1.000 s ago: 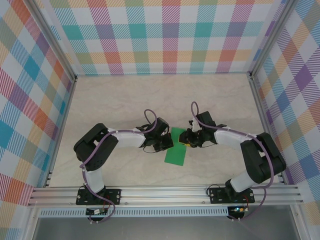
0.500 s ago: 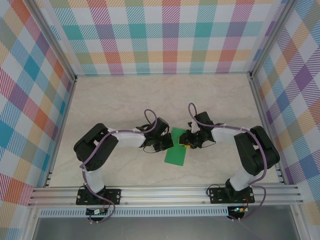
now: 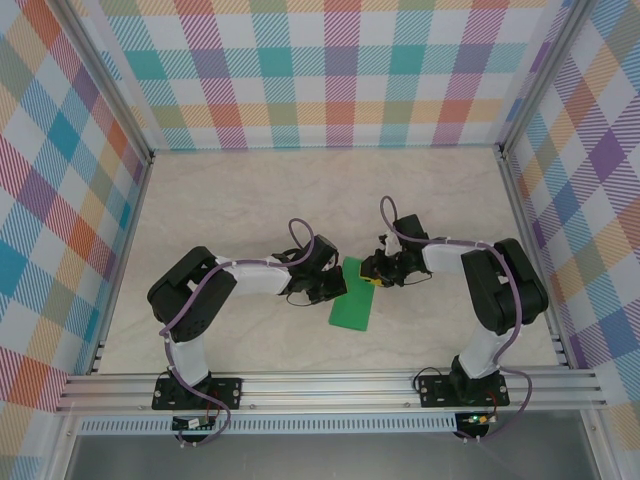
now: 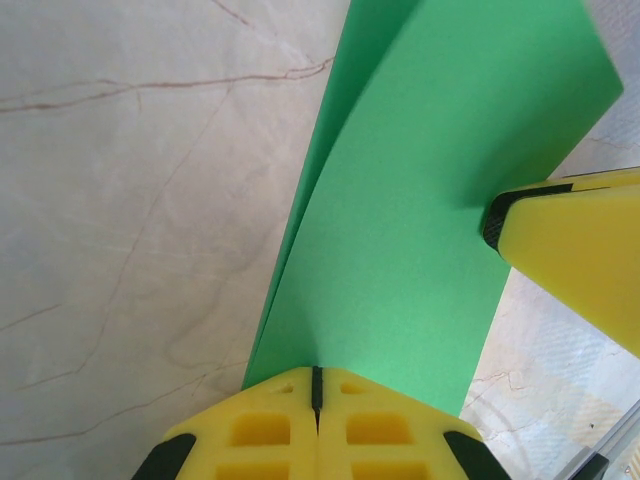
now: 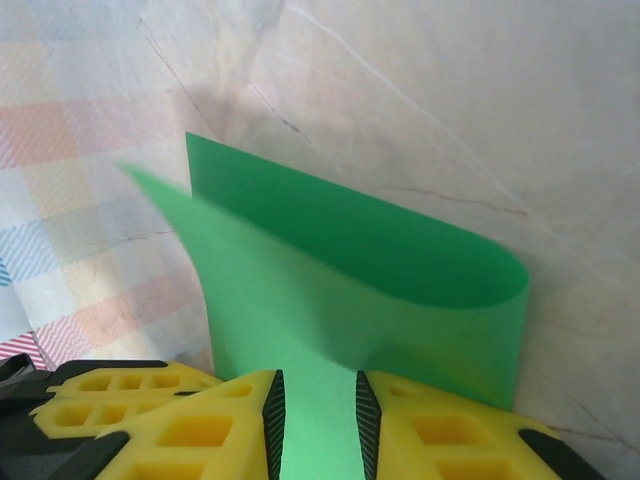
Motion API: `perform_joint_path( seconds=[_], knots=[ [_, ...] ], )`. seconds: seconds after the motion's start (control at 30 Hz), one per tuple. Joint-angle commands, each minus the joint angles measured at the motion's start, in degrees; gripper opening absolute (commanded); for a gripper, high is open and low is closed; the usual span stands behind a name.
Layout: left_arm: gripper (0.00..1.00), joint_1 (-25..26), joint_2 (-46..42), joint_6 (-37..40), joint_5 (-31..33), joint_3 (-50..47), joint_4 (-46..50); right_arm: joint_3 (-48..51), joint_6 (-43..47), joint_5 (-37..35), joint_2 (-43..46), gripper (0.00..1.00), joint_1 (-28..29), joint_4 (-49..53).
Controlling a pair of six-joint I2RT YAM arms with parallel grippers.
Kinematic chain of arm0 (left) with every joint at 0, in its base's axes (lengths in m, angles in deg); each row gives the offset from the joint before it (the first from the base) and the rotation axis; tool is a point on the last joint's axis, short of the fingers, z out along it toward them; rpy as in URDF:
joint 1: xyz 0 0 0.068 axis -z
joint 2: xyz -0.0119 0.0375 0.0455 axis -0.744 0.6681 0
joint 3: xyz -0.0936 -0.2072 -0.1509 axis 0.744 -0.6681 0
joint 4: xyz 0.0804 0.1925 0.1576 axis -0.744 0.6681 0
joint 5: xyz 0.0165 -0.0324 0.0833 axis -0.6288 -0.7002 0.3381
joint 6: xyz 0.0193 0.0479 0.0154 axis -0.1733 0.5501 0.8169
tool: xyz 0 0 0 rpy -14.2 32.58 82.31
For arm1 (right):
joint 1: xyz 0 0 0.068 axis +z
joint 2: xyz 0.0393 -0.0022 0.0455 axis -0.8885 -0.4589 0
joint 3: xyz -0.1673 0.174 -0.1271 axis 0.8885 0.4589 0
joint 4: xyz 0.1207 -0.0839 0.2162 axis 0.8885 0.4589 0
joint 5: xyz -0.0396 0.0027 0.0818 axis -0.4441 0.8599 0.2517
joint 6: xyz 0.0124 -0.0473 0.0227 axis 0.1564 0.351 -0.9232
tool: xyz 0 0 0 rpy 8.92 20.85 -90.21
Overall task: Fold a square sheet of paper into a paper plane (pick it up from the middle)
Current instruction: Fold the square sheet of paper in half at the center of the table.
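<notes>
The square sheet of paper (image 3: 350,308) is bright green and lies doubled over on the table between my two arms. In the left wrist view the paper (image 4: 430,200) shows two layers that meet at my left gripper (image 4: 316,372), which is shut on their edge. My left gripper (image 3: 338,290) sits at the sheet's left side. My right gripper (image 3: 372,278) is at its far right corner. One right finger (image 4: 570,260) rests on the upper layer. In the right wrist view the paper (image 5: 400,300) curls in a loose loop, and my right gripper (image 5: 318,385) is open with green paper in the gap.
The marble-patterned table (image 3: 250,200) is walled by checked panels (image 3: 330,70) on three sides. An aluminium rail (image 3: 330,385) carrying both arm bases runs along the near edge.
My right arm has swung its forearm farther from the rail, and its gripper has shifted slightly up over the paper's corner. The left arm and the paper have stayed put.
</notes>
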Motion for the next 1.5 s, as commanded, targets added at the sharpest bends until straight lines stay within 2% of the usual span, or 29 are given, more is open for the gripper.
perform_joint_path(
  seconds=[0.0, 0.2, 0.6, 0.8, 1.03, 1.3, 1.47],
  knots=[
    [0.0, 1.1, 3.3, 1.0, 2.1, -2.4, 8.4, 0.3, 1.8, 0.9, 0.5, 0.29, 0.0, 1.0],
    [0.0, 1.1, 3.4, 1.0, 2.0, -2.4, 8.3, -4.0, 3.8, 2.9, 3.4, 0.3, -2.3, 4.1],
    [0.0, 1.1, 2.9, 0.9, 2.2, -2.9, 8.4, -4.7, 5.5, 2.2, -4.1, 0.3, -4.4, 3.9],
    [0.0, 1.2, 2.8, 1.0, 2.3, -3.0, 8.5, -7.2, 7.3, 0.4, -2.7, 0.3, -4.5, 7.4],
    [0.0, 1.1, 2.5, 1.0, 2.4, -2.8, 8.8, -10.8, 7.1, 4.2, -1.8, 0.3, -6.6, 8.0],
    [0.0, 1.1, 2.4, 1.0, 2.6, -2.9, 8.9, -7.0, 6.0, 5.0, -6.3, 0.3, -6.8, 4.9],
    [0.0, 1.2, 2.5, 1.1, 2.5, -2.7, 9.0, -6.0, 6.6, 3.0, -6.8, 0.3, -6.8, 5.4]
  ],
)
